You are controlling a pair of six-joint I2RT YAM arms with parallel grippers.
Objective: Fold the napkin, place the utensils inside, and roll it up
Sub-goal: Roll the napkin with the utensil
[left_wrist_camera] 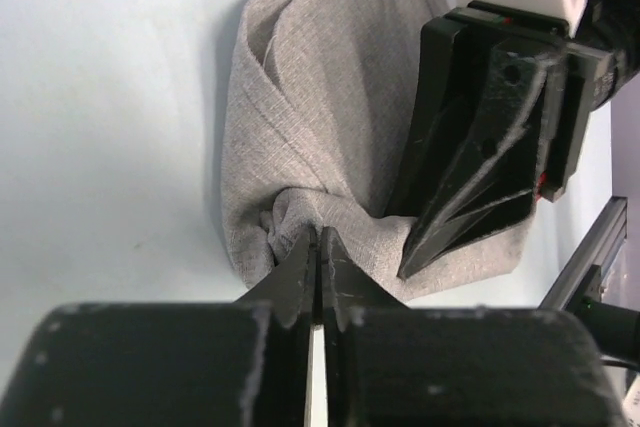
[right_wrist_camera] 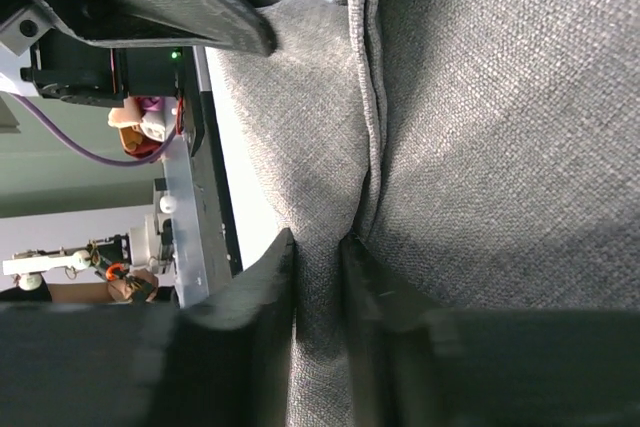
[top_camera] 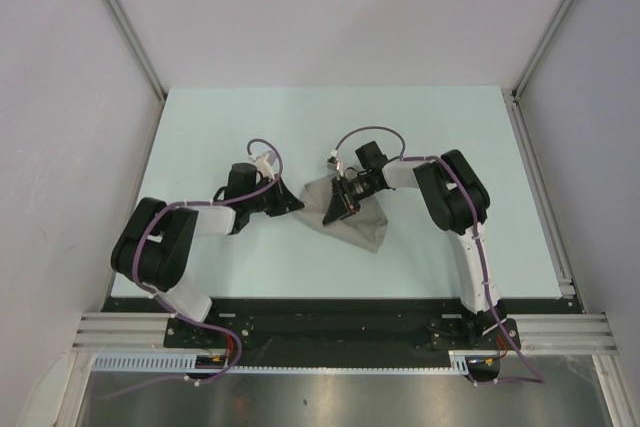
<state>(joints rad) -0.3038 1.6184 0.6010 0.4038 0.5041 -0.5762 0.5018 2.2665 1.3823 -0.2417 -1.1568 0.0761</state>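
Observation:
The grey-beige napkin (top_camera: 366, 228) lies bunched and creased at the middle of the table. My left gripper (top_camera: 296, 203) is at its left corner; in the left wrist view the jaws (left_wrist_camera: 318, 239) are shut, with a puckered fold of napkin (left_wrist_camera: 320, 97) drawn into the tips. My right gripper (top_camera: 333, 215) is on top of the napkin; in the right wrist view (right_wrist_camera: 318, 242) it is shut on a ridge of napkin (right_wrist_camera: 480, 97). The two grippers are close together. The right gripper also shows in the left wrist view (left_wrist_camera: 480, 147). The black utensil is not in view.
The pale mint table top (top_camera: 300, 127) ends at grey walls on the left, back and right. An aluminium rail (top_camera: 540, 197) runs along the right edge. The black base plate (top_camera: 330, 319) with the arm mounts lies along the near edge.

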